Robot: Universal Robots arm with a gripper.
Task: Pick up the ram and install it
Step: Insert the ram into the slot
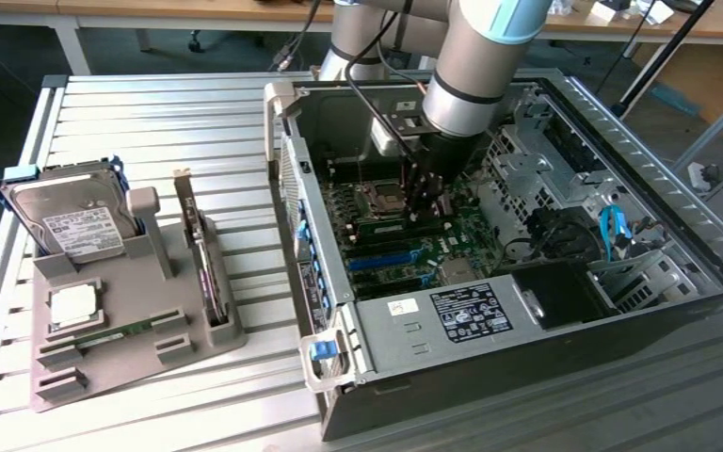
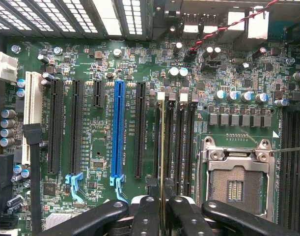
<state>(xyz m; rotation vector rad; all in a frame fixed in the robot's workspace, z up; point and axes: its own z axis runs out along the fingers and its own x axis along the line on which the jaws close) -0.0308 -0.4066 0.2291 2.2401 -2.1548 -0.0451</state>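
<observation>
Wrist view: the end effector (image 2: pixel 163 202) is clamped on the ram (image 2: pixel 163 147), which is seen edge-on as a thin yellow-green line between the two dark fingers (image 2: pixel 149 212). The stick runs along the memory slots (image 2: pixel 181 137), over the one farthest from the CPU socket (image 2: pixel 235 182) and on the near side of the blue slot (image 2: pixel 118 128). Whether its lower edge has entered the slot cannot be told.

Hazards, as judged: a slight skew or tilt would set the contacts on the slot wall (a push would then load the motherboard (image 2: pixel 91 64) rather than seat the stick). A closed end latch or a reversed notch would block entry. The thin grip could let the stick slide upward between the fingers under pressure.

Exterior view: the arm reaches down into the open computer case (image 1: pixel 293 188), which lies on a slatted metal surface (image 1: pixel 161 122). At nine o'clock of the case sits a grey holder (image 1: pixel 148 311) carrying a hard drive (image 1: pixel 72 221) and an expansion card (image 1: pixel 204 264). Wooden benches (image 1: pixel 148 9) stand at twelve o'clock.
</observation>
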